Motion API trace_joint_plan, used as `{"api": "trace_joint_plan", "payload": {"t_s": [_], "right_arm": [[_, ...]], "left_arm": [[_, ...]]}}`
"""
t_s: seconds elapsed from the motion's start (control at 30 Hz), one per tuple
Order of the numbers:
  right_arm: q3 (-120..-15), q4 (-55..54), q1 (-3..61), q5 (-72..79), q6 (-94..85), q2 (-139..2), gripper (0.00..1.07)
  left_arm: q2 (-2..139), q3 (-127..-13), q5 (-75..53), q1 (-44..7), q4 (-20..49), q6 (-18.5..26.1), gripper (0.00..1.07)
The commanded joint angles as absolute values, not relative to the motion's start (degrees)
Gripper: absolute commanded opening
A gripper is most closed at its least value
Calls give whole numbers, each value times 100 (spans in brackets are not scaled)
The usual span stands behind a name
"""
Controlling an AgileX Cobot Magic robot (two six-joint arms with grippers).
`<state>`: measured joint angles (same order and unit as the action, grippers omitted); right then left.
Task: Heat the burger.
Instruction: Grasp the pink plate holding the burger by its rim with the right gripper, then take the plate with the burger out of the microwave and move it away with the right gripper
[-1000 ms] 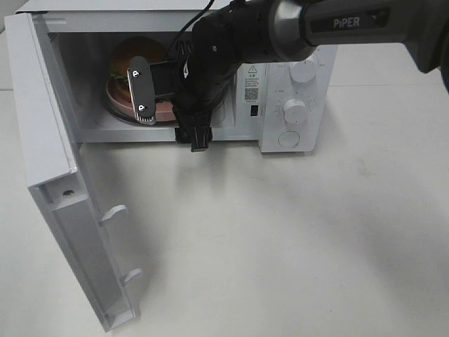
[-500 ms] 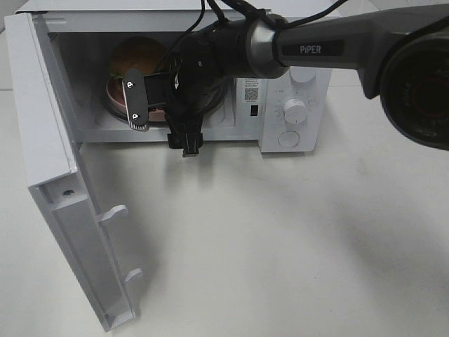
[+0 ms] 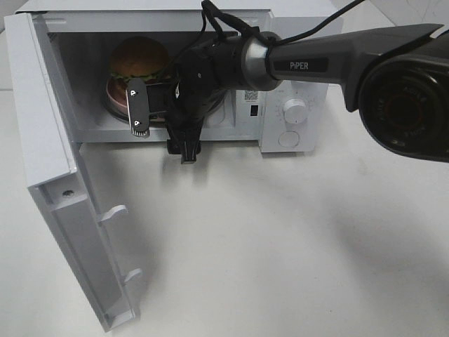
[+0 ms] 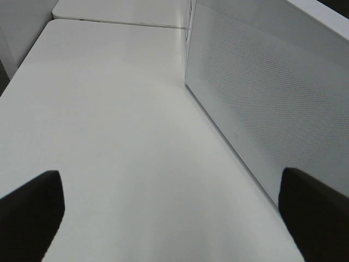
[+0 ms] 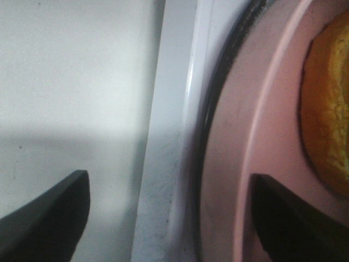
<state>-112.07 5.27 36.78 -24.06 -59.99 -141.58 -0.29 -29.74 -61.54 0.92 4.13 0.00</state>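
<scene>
Door panel of the white microwave oven [image 3: 59, 210], swung wide at seven o'clock, leaves the cavity free for the black right gripper [image 3: 158, 109], whose jaws stand spread around nothing at the round pink plate's [image 3: 119, 95] front edge, likely letting go. At eleven o'clock the golden-bun burger [image 3: 138, 58] sits inside on that plate. Since a second ago the gripper has moved slightly lower, uncovering the burger; the left gripper [image 4: 174, 213] stays wide open, empty, over the white tabletop [image 4: 109, 125].

high: overhead, microwave [image 3: 280, 84] front | right wrist: close, plate [image 5: 240, 180] | left wrist: table [image 4: 109, 136]
</scene>
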Motion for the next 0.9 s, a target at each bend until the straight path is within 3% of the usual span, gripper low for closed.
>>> {"api": "trace_joint_plan", "payload": {"t_s": [0.03, 0.13, 0.2, 0.23, 0.3, 0.4, 0.43, 0.9], "right_arm": [[-11253, 355, 3621, -2229, -6062, -14181, 63], [-11253, 355, 3615, -2229, -6062, -14181, 58], [-11253, 361, 3598, -2257, -6062, -14181, 30], [-11253, 361, 3598, -2257, -6062, -14181, 30], [-11253, 361, 3598, -2355, -6062, -14169, 12], [-11253, 355, 3598, -2378, -6062, -14169, 7], [-11253, 350, 3598, -2429, -6062, -14158, 0], [-11110, 201, 3690, -2956, -6303, -13740, 0]], "left_arm": [[-120, -2956, -6102, 109, 447, 0, 100], [-120, -2956, -6102, 109, 447, 0, 100], [-120, -2956, -6102, 109, 447, 0, 100], [-120, -2956, -6102, 109, 447, 0, 100], [-120, -2956, -6102, 109, 447, 0, 100], [-120, -2956, -6102, 109, 447, 0, 100], [-120, -2956, -6102, 109, 447, 0, 100], [-120, -2956, -6102, 109, 447, 0, 100]]}}
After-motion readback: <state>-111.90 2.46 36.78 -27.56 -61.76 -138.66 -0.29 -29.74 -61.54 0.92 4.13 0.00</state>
